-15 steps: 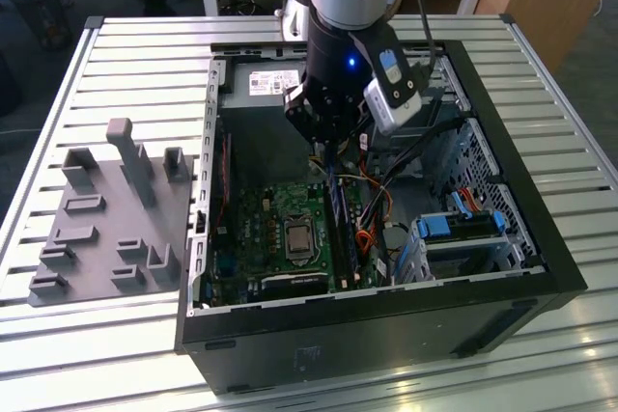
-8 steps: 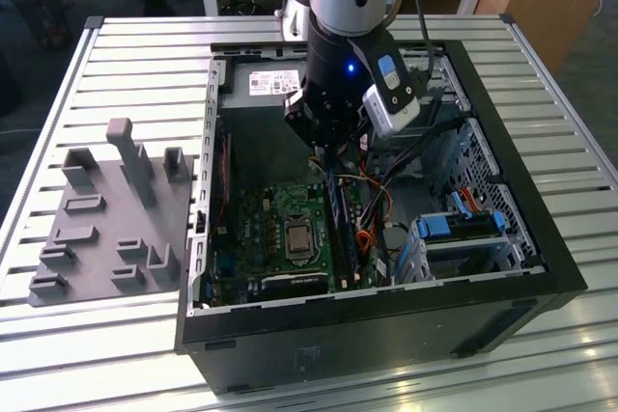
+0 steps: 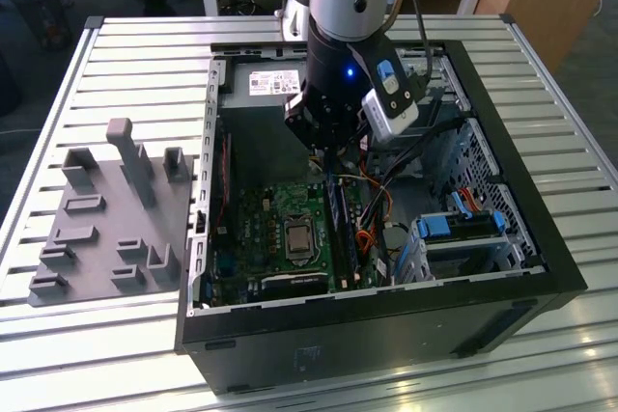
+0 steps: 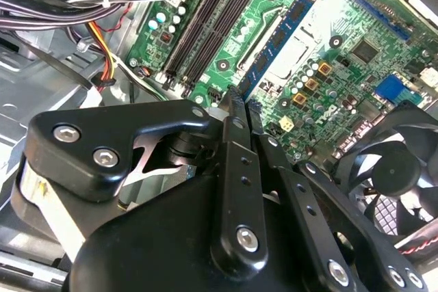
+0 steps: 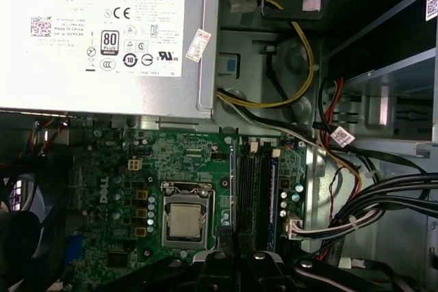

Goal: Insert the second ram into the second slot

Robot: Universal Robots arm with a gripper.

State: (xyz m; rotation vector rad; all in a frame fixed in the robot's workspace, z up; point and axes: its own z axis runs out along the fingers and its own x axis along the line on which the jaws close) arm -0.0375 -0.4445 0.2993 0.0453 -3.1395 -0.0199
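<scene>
You get strong glare on the desk (image 3: 406,378) slats at six o'clock; inside the computer case (image 3: 386,335) it is dim.

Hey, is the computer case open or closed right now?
Open. The computer case has no cover on its upward side, so the green circuit board and cables inside show plainly.

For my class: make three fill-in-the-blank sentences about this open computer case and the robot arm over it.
1. The gripper hangs over the green ____.
2. The gray fixture tray lies on the exterior view's ____ of the computer case.
3. The ram stick beside the processor socket is ____.
Missing: motherboard; left; blue.
</scene>
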